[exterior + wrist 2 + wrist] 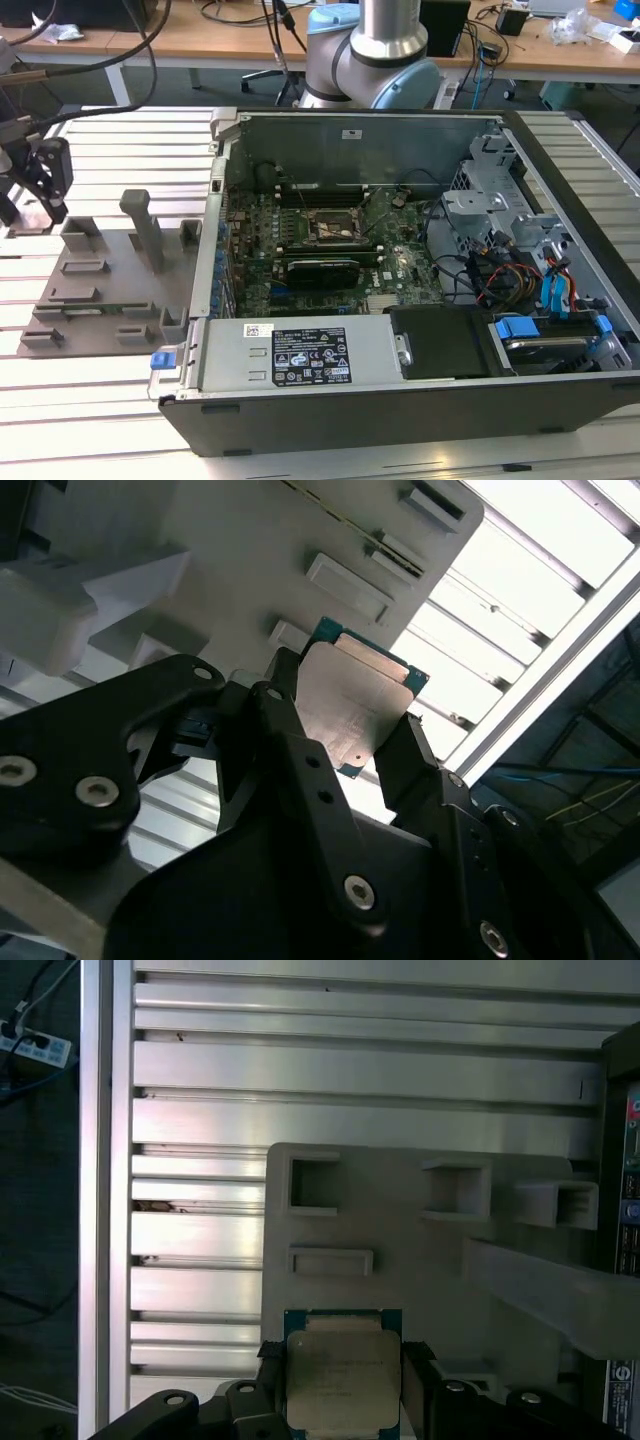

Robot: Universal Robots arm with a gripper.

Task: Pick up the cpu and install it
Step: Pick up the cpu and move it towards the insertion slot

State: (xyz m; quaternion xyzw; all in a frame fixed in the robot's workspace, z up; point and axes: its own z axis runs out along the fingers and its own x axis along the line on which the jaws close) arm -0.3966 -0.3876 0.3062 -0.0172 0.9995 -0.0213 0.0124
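Observation:
The cpu (342, 1380), a flat square chip with a silvery top and a thin green rim, sits between my two black fingers in both wrist views. My gripper (342, 1360) is shut on the cpu (358, 705), one finger on each of two opposite edges. The chip hangs over the grey holder plate (400, 1260), near one edge. In the exterior view my gripper (45, 175) is at the far left, above the far end of the holder plate (110, 285). The dark square socket (335, 228) lies open on the motherboard inside the computer case.
The open computer case (400, 400) stands at the exterior view's right of the plate, with its metal wall (205, 260) close beside it. Upright posts (145, 230) rise from the plate. Everything rests on a ribbed aluminium table (350, 1050). The arm's base (375, 60) stands behind the case.

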